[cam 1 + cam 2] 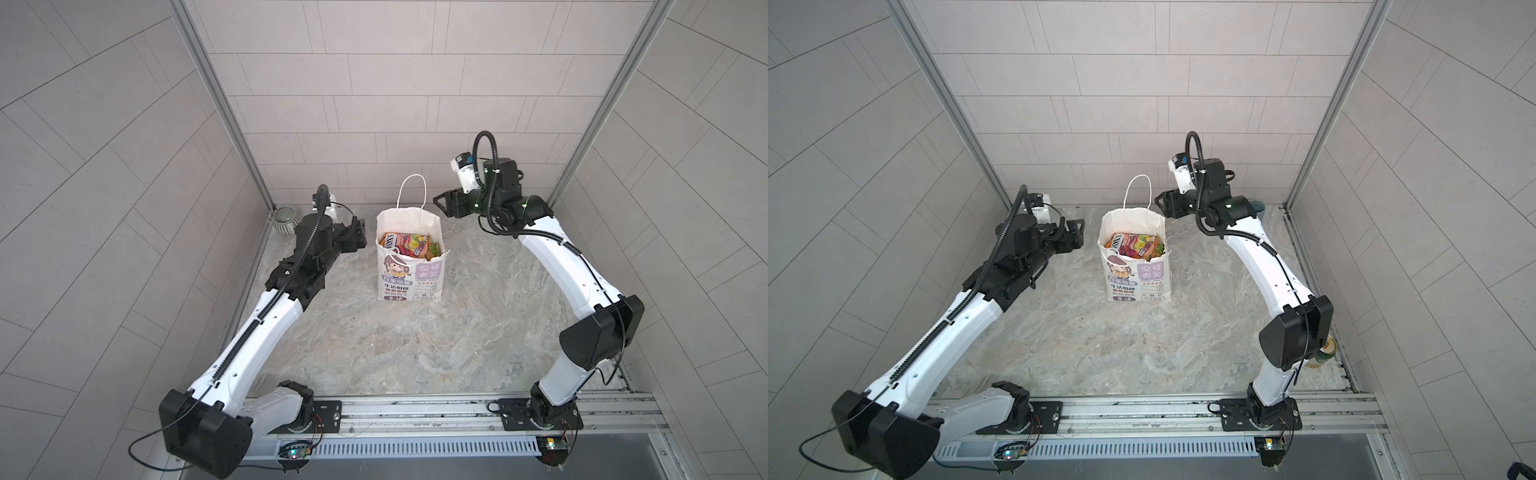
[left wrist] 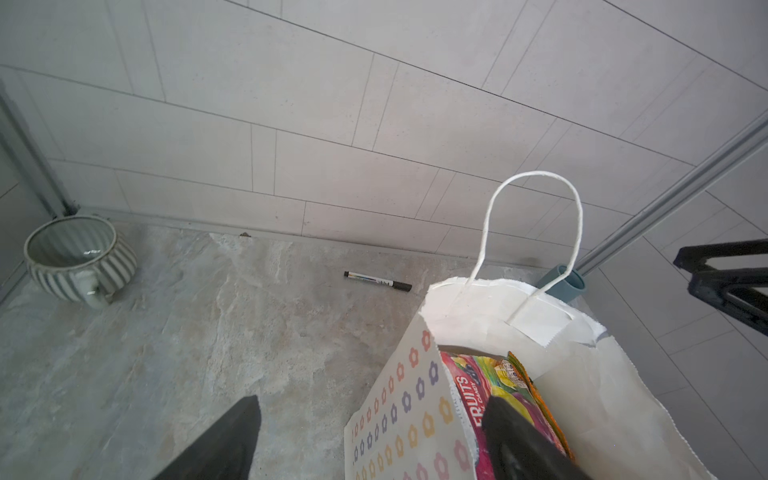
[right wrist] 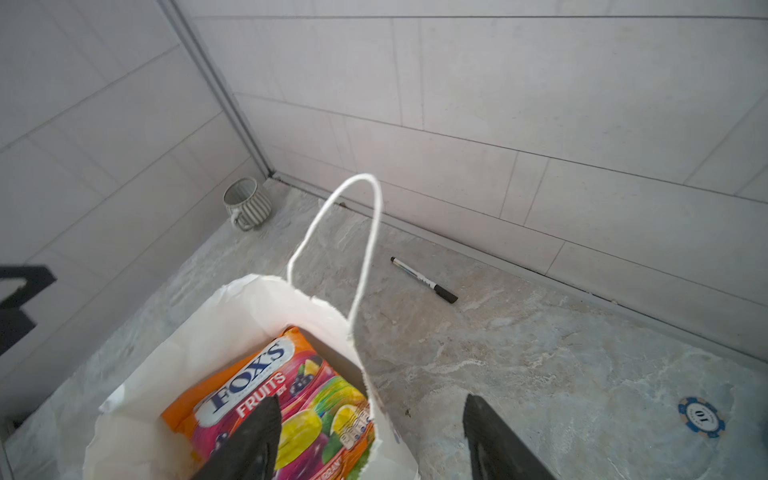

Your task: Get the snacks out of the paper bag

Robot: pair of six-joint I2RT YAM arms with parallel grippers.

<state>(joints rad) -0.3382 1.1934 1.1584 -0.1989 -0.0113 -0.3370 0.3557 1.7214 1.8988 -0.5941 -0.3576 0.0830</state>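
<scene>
Left gripper (image 2: 372, 401) and right gripper (image 3: 370, 399) both stand open and empty, flanking the upright paper bag (image 1: 409, 270) left and right. Snacks (image 1: 409, 245) all lie inside, the orange-and-magenta packet (image 3: 270, 386) topmost; better one gripper steadies the rim while the other dips straight down for that packet

Grey marbled tabletop (image 1: 415, 353), six items resting on it.
Paper bag (image 1: 409, 278) upright between left gripper (image 1: 359, 232) and right gripper (image 1: 442, 203), near both. Marker pen (image 2: 377, 281) flat, ahead of both grippers, past the bag, near the back wall. Ribbed mug (image 2: 79, 257) upright in far corner, outboard of left gripper. Blue-grey cup (image 1: 1258, 208) behind right gripper's wrist. Blue poker chip (image 3: 701, 417) outboard of right gripper. Can (image 1: 1325, 351), partly hidden, well back from right gripper at table edge.
</scene>
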